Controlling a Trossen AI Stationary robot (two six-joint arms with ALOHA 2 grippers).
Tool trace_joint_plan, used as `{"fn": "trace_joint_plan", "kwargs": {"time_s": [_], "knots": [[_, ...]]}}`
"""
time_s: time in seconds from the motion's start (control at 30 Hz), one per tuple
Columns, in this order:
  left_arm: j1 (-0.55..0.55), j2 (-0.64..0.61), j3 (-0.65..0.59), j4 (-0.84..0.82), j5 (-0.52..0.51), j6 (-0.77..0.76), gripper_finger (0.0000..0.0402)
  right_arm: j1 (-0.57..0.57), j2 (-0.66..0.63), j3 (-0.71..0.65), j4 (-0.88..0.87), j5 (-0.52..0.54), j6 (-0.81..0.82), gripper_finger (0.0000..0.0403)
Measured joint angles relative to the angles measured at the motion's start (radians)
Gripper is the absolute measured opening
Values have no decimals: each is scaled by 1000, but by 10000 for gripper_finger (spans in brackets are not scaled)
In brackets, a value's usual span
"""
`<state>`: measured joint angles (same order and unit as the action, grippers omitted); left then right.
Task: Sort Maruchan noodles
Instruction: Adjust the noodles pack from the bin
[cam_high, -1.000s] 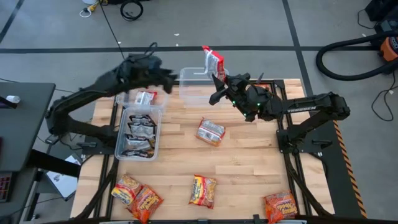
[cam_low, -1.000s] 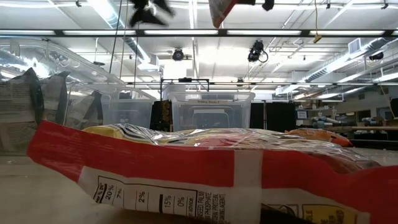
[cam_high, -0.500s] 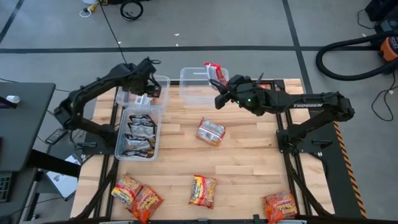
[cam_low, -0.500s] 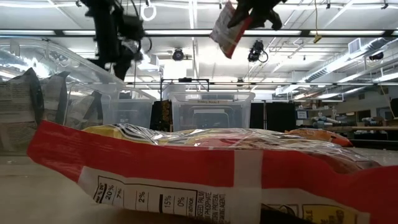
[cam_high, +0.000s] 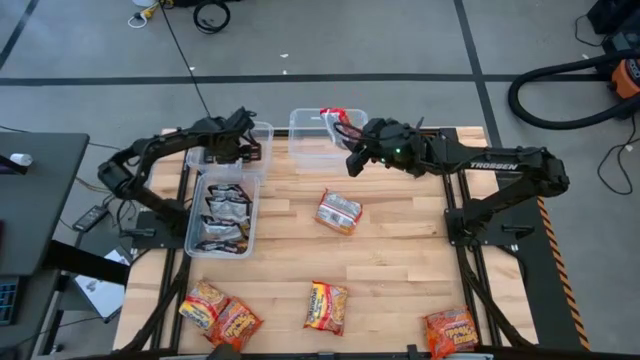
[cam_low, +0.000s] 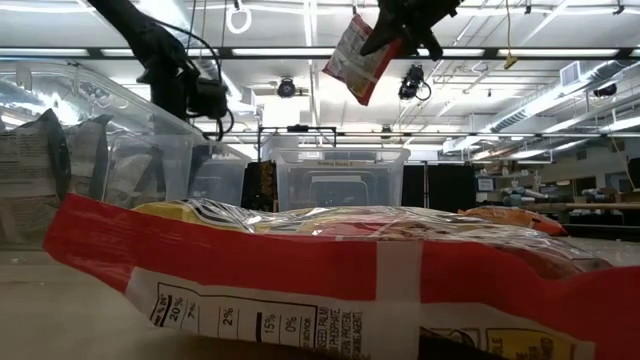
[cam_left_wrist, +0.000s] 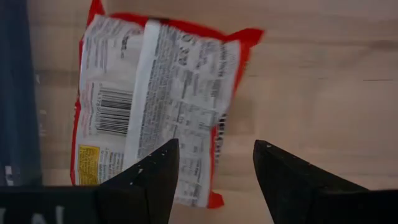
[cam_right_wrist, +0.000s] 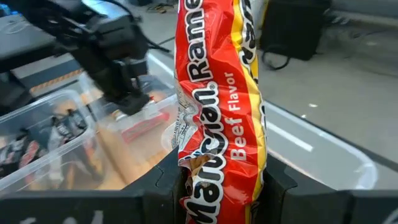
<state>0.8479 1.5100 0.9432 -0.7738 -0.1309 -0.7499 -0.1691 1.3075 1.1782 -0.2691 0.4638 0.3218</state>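
Right gripper: clamped on a red beef packet, held over the far middle bin; in the right wrist view the fingers pinch the packet at its lower end.
Left gripper: over the far left bin, fingers spread with nothing between them; a red packet lies label-side up just beyond them in the left wrist view.
Held packet, axis: hangs on edge, long axis running away from the gripper, and in the low view it tilts with the free end down and toward the left arm.
Step in hand: judged to be the drop of the beef packet into the middle bin.
Doing it well: bring the free end inside the bin wall before letting go; lower so the packet lands flat, not propped on the rim; open the fingers fully, since crinkly film may cling to one pad.
Risk: released too high or too near the wall, it could slide out onto the table.
Other packets: silver-black ones in the near left bin; one loose at mid-table; orange-red ones along the near edge, two at the left, one in the middle, one at the right.
Progress: several packets are not yet sorted.
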Motion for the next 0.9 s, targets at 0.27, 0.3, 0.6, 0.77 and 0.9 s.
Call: {"fn": "trace_joint_plan", "kwargs": {"time_s": [0.27, 0.3, 0.6, 0.77, 0.9], "knots": [[15, 128, 4, -1, 7, -23, 208, -24, 0, 0, -35, -96, -15, 128], [15, 138, 5, 0, 1, -18, 208, -26, 0, 0, -39, -100, -17, 128], [9, 155, 2, 9, -57, 35, 125, -29, 0, 0, -48, -103, -44, 128], [30, 144, 2, 8, -49, 83, 19, -30, -2, 0, -50, -102, -45, 128], [59, 117, 32, -49, 18, 129, 6, -30, -2, 0, -63, -103, -45, 128]]}}
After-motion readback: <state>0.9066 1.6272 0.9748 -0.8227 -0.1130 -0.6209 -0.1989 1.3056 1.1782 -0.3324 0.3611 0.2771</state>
